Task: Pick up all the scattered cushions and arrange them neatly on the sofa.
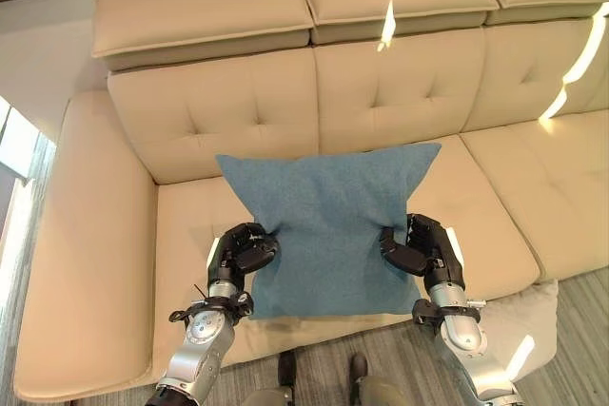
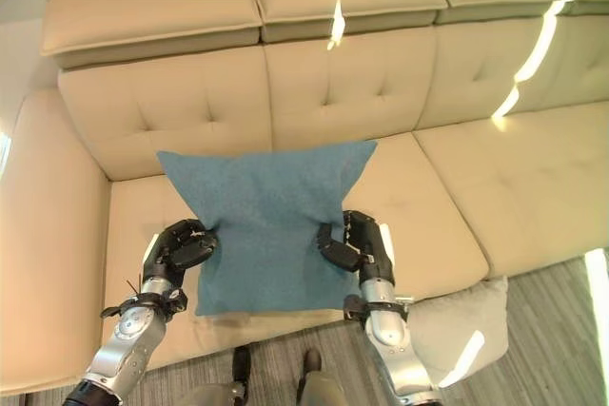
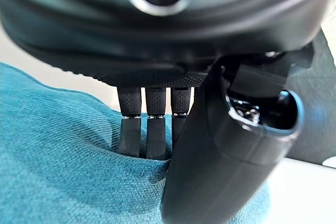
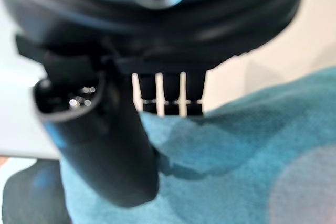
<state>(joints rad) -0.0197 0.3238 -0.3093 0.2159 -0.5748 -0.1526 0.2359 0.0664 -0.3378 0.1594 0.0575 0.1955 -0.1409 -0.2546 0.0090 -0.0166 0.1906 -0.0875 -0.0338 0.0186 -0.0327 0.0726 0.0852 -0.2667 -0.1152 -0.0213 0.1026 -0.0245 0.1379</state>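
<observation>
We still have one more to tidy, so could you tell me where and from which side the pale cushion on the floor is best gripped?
The beige cushion stands on the floor, leaning against the sofa front, by the right hand. Probably pinch its free outer corner from above, on the floor side; the sofa blocks the far edge.

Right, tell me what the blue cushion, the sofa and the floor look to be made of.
Blue cushion: woven fabric, matte, with a fine grainy weave seen close in the wrist views; it dents where the left hand and right hand pinch its sides.
Sofa: smooth cream upholstery with tufted dimples and a slight sheen, probably leather or a leather look-alike.
Floor: grey planks with grain, likely wood or laminate.
</observation>
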